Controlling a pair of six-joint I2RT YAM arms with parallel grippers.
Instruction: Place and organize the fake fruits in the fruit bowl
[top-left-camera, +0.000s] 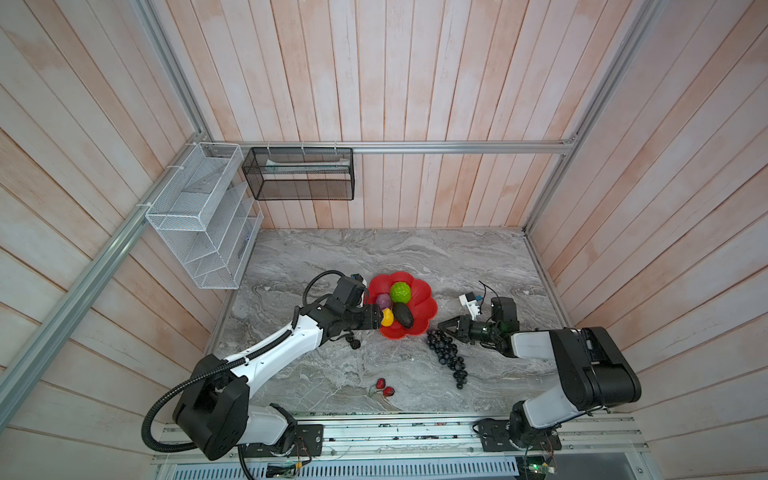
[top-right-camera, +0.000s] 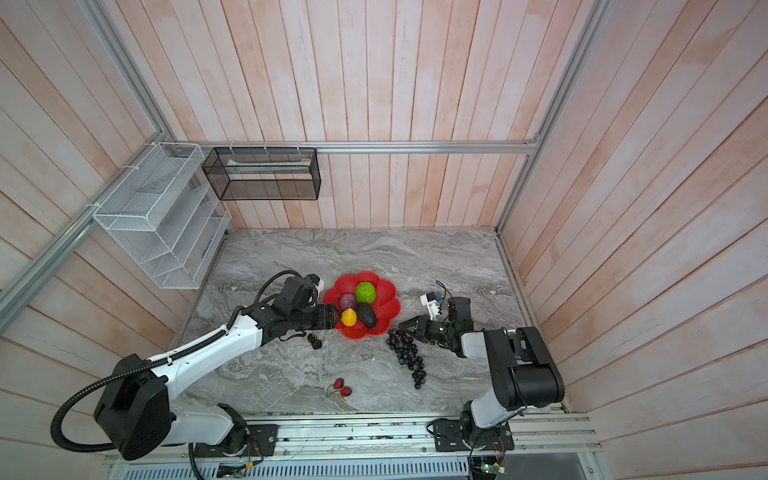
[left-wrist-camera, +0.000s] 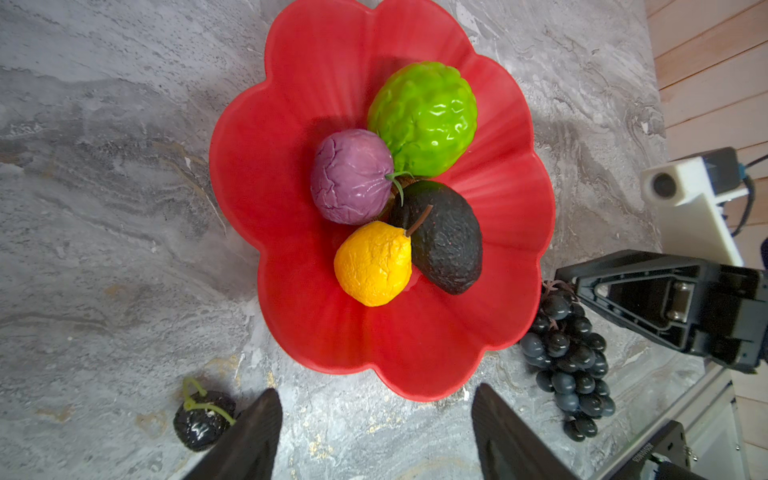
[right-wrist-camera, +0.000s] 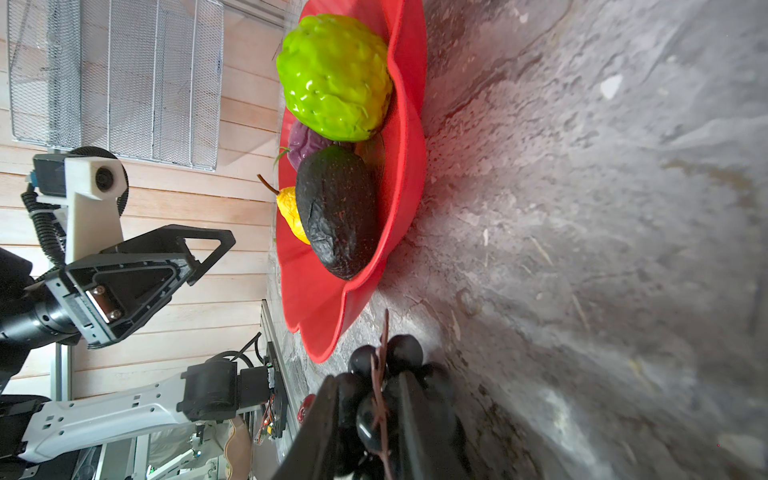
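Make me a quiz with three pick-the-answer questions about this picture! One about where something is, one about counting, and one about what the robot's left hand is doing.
1. Where are the grapes?
A) inside the red bowl
B) under the bowl
C) on the table beside the bowl

2. How many fruits lie in the bowl?
A) two
B) four
C) six

3. The left gripper is:
A) open and empty
B) squeezing a strawberry
C) shut tight on nothing

Answers:
1 C: the bunch lies on the table just outside the bowl's rim.
2 B: the green ball, purple fruit, yellow fruit and avocado are in it.
3 A: its fingers stand wide apart with nothing held between them.
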